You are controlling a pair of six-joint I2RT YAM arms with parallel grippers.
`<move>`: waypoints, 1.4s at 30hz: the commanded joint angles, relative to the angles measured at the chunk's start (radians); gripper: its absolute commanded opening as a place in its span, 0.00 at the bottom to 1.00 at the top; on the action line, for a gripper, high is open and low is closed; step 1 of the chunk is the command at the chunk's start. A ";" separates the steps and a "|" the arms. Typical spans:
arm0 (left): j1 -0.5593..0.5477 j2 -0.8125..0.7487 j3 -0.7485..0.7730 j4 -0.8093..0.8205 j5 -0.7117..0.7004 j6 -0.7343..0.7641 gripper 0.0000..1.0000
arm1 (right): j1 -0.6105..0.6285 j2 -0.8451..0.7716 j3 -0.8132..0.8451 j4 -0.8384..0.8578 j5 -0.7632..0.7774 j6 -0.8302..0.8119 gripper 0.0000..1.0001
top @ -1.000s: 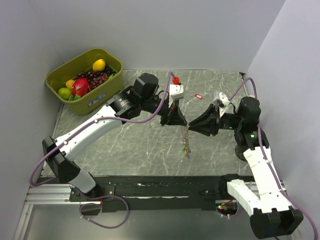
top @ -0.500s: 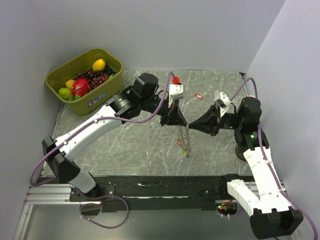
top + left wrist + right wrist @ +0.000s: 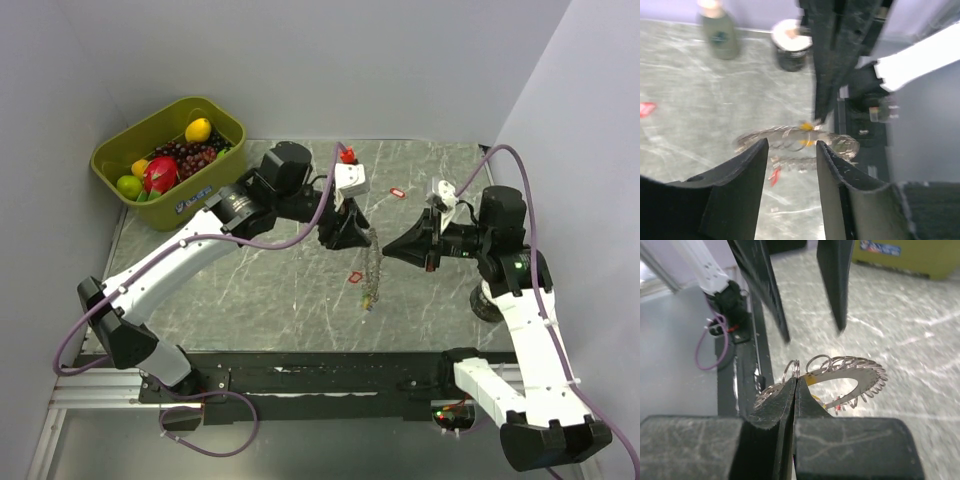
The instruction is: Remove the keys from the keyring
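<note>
The keyring (image 3: 855, 371), a silvery loop strung with small split rings, is pinched in my shut right gripper (image 3: 796, 382) and hangs down above the table (image 3: 372, 268). Small yellow and green keys (image 3: 369, 299) dangle at its lower end. My left gripper (image 3: 791, 150) is open, with the blurred keyring (image 3: 790, 136) just beyond its fingertips and nothing between them. From above, the left gripper (image 3: 350, 233) sits close to the left of the chain's top, facing the right gripper (image 3: 390, 248). One red key (image 3: 354, 276) lies loose on the table under the ring, and another red key (image 3: 397, 191) lies further back.
A green bin (image 3: 225, 128) full of fruit stands at the back left corner. In the left wrist view a bottle (image 3: 717, 32) and a white-topped can (image 3: 790, 45) stand on the marble table (image 3: 260, 290) beyond the ring. The table's dark front rail (image 3: 320, 365) runs along the near edge.
My left gripper has opened and let go of the keyring. A red key has dropped from the ring onto the table. The right gripper shut on the keyring and keeps hold of it.
</note>
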 commanded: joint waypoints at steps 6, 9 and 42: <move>-0.214 -0.016 0.113 -0.165 -0.549 0.368 0.50 | 0.018 0.096 0.163 -0.367 0.152 -0.108 0.00; -0.251 -0.002 0.092 -0.165 -0.604 0.396 0.50 | 0.022 0.095 0.167 -0.363 0.139 -0.067 0.00; -0.337 0.072 0.127 -0.157 -0.614 0.444 0.36 | 0.022 0.121 0.134 -0.427 0.107 -0.088 0.00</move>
